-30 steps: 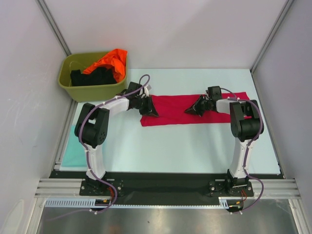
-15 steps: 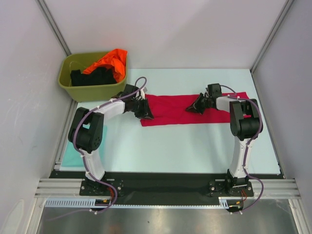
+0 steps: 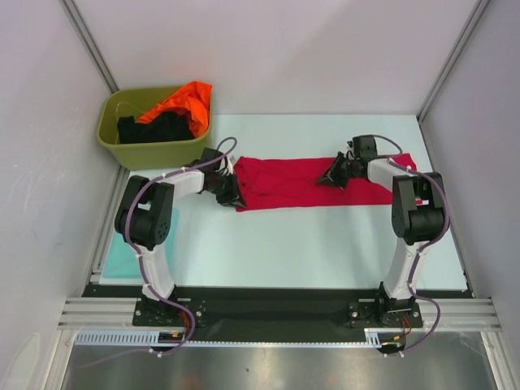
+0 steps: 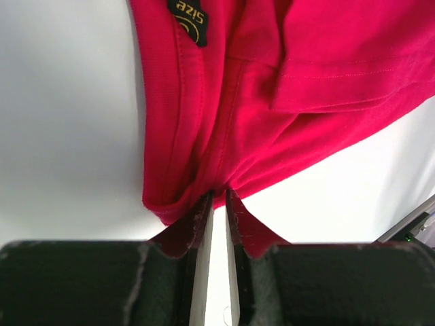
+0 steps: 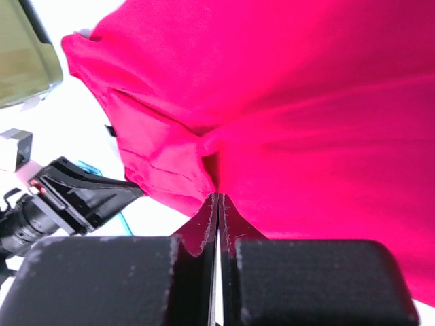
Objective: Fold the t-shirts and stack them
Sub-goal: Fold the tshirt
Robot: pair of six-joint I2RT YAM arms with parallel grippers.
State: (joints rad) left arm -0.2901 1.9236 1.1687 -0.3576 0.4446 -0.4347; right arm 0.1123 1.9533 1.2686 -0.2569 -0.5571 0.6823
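From above, the red t-shirt (image 3: 301, 185) lies as a long strip across the upper middle of the table (image 3: 325, 252). The left gripper (image 3: 231, 192) sits at the strip's left end. The right gripper (image 3: 331, 176) sits a bit right of its middle. The left one is down on the cloth, and the right one is just above it. At the upper left stands a green tub (image 3: 150, 153) with an orange t-shirt (image 3: 185, 99) and a black t-shirt (image 3: 150, 128) in it. The tub is just beside the left arm, so a wide swing that way could bump it. A pale teal t-shirt (image 3: 120, 256) lies at the far left, partly hidden by that arm. In the left wrist view, the fingertips (image 4: 201, 212) are almost closed, with only a thin bit of the shirt's edge between them. That hold looks small, so the cloth could slip out on a fast pull. A black size tag (image 4: 188, 17) shows at the top. In the right wrist view, the jaws are closed tight with nothing between them, just above the red cloth. If one arm moves faster than the other, the fold could come out crooked.
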